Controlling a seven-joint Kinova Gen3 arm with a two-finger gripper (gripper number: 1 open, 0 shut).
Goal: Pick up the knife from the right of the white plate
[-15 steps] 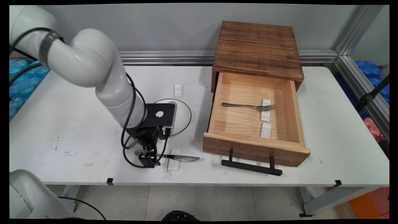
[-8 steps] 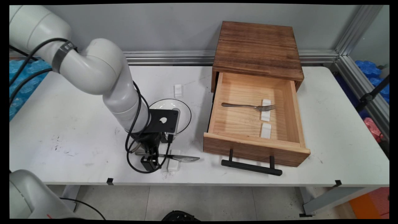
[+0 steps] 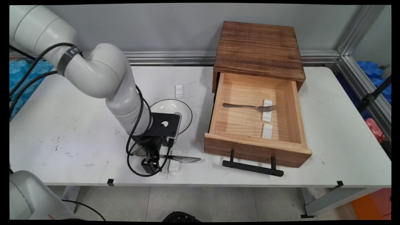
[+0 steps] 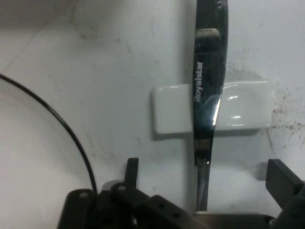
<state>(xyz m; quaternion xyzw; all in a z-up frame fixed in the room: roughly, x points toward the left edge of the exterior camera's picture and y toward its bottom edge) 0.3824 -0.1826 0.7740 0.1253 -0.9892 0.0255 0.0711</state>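
gripper [image 3: 149,162] of mine hangs low over the table's [image 3: 78,125] near edge, fingers spread wide — one fingertip [image 4: 132,168] on each side of the knife [image 4: 208,109], neither pressing it as far as the hand view shows. open white surface lies to my left, bare but for a few scuffs; to my right the room is tighter, since the pulled-out wooden drawer [image 3: 256,147] and its black handle [image 3: 252,167] sit not far past the knife's tip.

the knife [image 3: 179,158] lies flat, parallel to the table's front edge, its blade resting across a small white rest [image 3: 174,162] and its handle running back between my fingers. in the hand view the blade reads "royalstar" and crosses the rest [image 4: 174,114] at a right angle.

just behind my wrist stands a round plate [image 3: 184,111], partly hidden by the black camera mount. beyond it lies another small white rest [image 3: 179,91] — well apart from me. inside the drawer a fork [image 3: 250,107] lies with its tines on a white rest [image 3: 267,115], a second one [image 3: 267,131] just in front.
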